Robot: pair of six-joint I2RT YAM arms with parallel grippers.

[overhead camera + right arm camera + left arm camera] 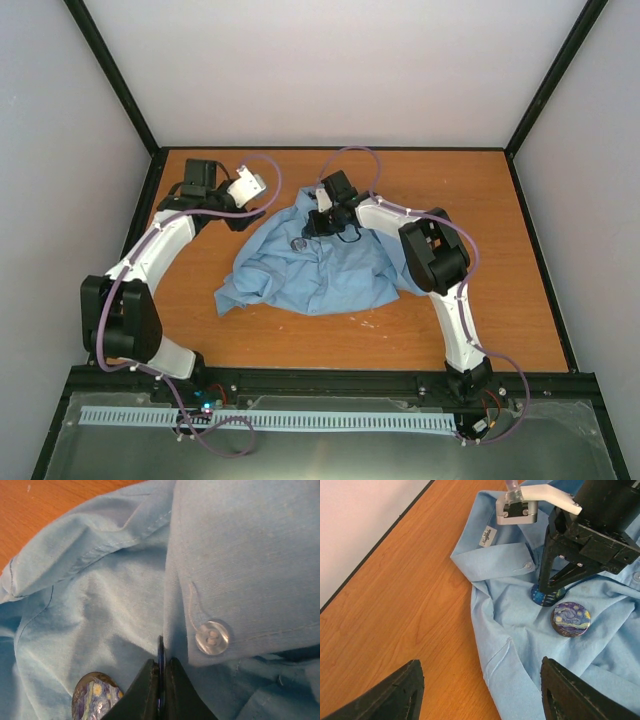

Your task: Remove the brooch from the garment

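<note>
The garment (320,275), a light blue shirt, lies crumpled mid-table. My right gripper (160,667) is down on it beside the collar, shut on a thin blue disc-shaped brooch (160,655) that it holds on edge against a fabric fold. The left wrist view shows that same brooch (543,596) pinched at the right gripper's tips (547,599). A second round brooch (570,619) with a swirly blue-and-yellow picture lies flat on the shirt just beside it. My left gripper (482,700) hovers open over the shirt's left edge, nothing between its fingers (395,695).
A white button (212,637) sits on the collar flap right of my right fingers. The collar carries a white label (488,535). Bare orange table (480,250) surrounds the shirt, bounded by black frame rails and white walls.
</note>
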